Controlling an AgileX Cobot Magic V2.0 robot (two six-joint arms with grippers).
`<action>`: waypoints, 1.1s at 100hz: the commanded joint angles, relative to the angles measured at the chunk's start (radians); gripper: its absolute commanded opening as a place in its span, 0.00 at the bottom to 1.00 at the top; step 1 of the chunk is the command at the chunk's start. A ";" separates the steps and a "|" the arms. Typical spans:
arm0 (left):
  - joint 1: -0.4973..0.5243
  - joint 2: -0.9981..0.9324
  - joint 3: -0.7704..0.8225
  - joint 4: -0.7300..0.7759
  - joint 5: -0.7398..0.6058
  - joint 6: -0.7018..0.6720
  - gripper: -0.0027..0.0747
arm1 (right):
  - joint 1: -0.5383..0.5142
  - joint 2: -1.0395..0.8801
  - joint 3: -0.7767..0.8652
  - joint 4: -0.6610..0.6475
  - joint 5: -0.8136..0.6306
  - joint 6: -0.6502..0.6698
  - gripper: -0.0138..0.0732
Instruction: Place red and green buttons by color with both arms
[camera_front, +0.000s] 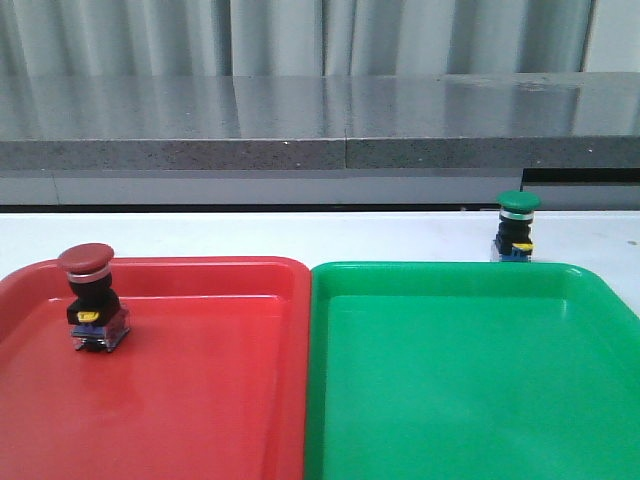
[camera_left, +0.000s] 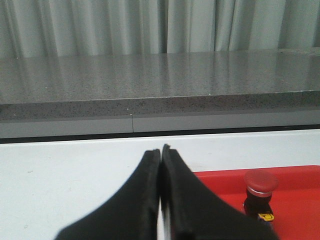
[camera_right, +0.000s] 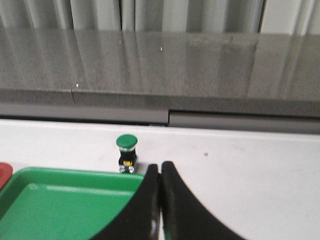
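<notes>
Two plastic trays sit side by side on a white surface (camera_front: 300, 232), their inner edges touching: a red tray (camera_front: 200, 400) on the left and a green tray (camera_front: 470, 400) on the right. The red button (camera_front: 90, 296), a small mushroom-head switch with a dark red cap, black body, yellow tab and clear base, stands upright inside the red tray, near its far left corner. The green button (camera_front: 517, 226), built the same way but with a green cap, stands upright on the white surface just beyond the far rim of the green tray, toward its right side; it is outside the tray. Behind the surface runs a long grey speckled ledge (camera_front: 300, 120), with pale pleated curtains (camera_front: 120, 35) above it. Neither arm shows in the front view. In the left wrist view, the left gripper (camera_left: 161, 150) has its two black fingers pressed together, closed on nothing, with the red button visible in the red tray off to one side. In the right wrist view, the right gripper (camera_right: 160, 167) is likewise closed and empty, its fingertips meeting near the green tray's far rim, with the green button standing close by, apart from the fingers.
</notes>
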 joint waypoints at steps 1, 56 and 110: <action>0.004 -0.029 0.043 -0.001 -0.093 -0.010 0.01 | -0.008 0.093 -0.101 0.001 0.039 -0.003 0.08; 0.004 -0.029 0.043 -0.001 -0.093 -0.010 0.01 | -0.008 0.336 -0.197 0.067 0.070 -0.003 0.17; 0.004 -0.029 0.043 -0.001 -0.093 -0.010 0.01 | -0.008 0.388 -0.219 0.103 0.031 -0.003 0.83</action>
